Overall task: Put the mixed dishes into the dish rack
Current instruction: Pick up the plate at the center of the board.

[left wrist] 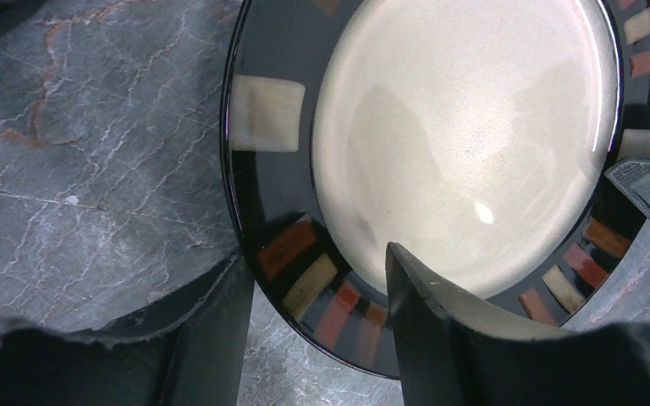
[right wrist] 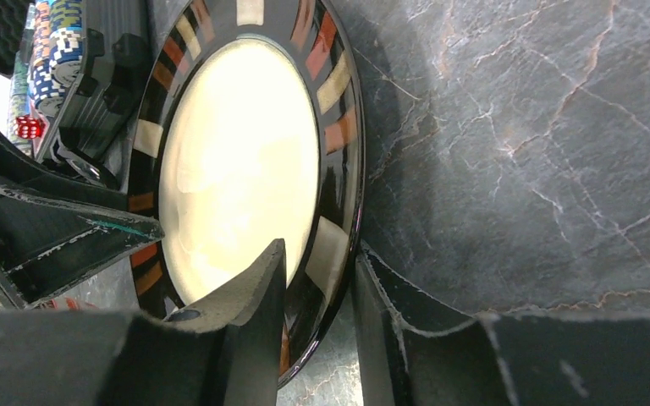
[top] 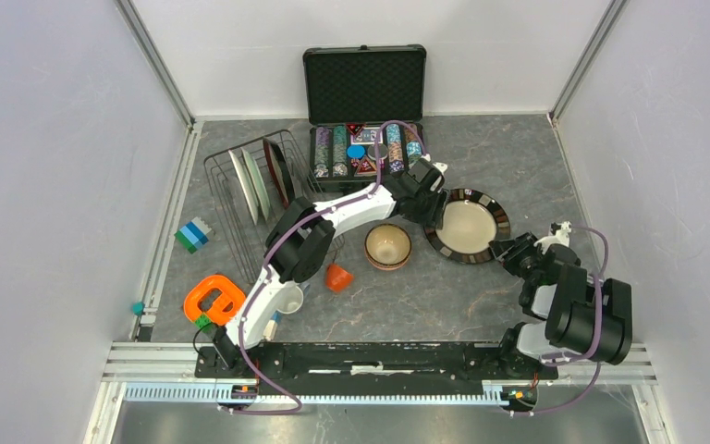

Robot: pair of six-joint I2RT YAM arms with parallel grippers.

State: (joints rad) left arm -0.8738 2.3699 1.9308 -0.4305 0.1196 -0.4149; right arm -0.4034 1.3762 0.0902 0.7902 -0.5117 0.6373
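The dark-rimmed beige plate (top: 467,225) is right of centre, between my two grippers. My right gripper (top: 507,248) is partly open around its near right rim: in the right wrist view (right wrist: 320,247) one finger lies on the plate (right wrist: 237,161) and the other presses its outer edge. My left gripper (top: 433,211) is open with its fingers either side of the far left rim, apart from it (left wrist: 315,254); the plate (left wrist: 465,144) fills that view. The black wire dish rack (top: 257,185) at the left holds three upright plates. The tan bowl (top: 388,246), an orange cup (top: 337,277) and a white cup (top: 288,298) stand on the table.
The open black poker chip case (top: 364,111) stands at the back, just behind the left gripper. An orange ring toy (top: 213,299) and a blue-and-green block (top: 193,233) lie at the left. The left arm stretches over the table's middle, above the cups.
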